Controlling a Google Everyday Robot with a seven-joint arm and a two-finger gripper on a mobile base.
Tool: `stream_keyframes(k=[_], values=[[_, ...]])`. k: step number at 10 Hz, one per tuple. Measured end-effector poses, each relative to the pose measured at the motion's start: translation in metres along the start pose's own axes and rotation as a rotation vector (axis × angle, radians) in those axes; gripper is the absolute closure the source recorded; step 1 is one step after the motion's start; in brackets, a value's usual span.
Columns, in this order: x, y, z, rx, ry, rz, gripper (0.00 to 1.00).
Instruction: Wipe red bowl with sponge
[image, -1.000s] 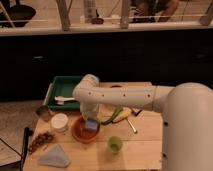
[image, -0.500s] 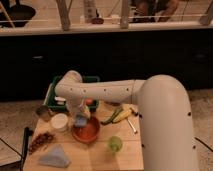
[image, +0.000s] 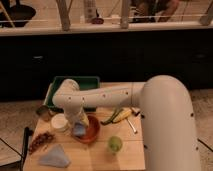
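The red bowl (image: 91, 132) sits on the wooden table, left of centre. My gripper (image: 78, 126) reaches down from the white arm (image: 100, 95) into the left part of the bowl. It is shut on the light-blue sponge (image: 79, 130), which presses against the bowl's inner left side. The arm hides the back-left rim of the bowl.
A white round container (image: 60, 122) stands just left of the bowl. A green cup (image: 115, 145) is at the front right, a pale blue folded cloth (image: 54, 156) at the front left. A green tray (image: 82, 82) is behind, with a banana (image: 118, 115) and a utensil (image: 134, 125) to the right.
The gripper with the sponge has moved from the middle of the bowl to its left side and slightly lower. The arm has swung left.
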Motion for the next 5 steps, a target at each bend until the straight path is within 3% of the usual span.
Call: stream_keyframes(k=[3,5], values=[[-0.013,0.033,-0.002,0.064,0.015,0.044,1.00],[-0.010,0.051,-0.005,0.078,0.026,0.093,1.00]])
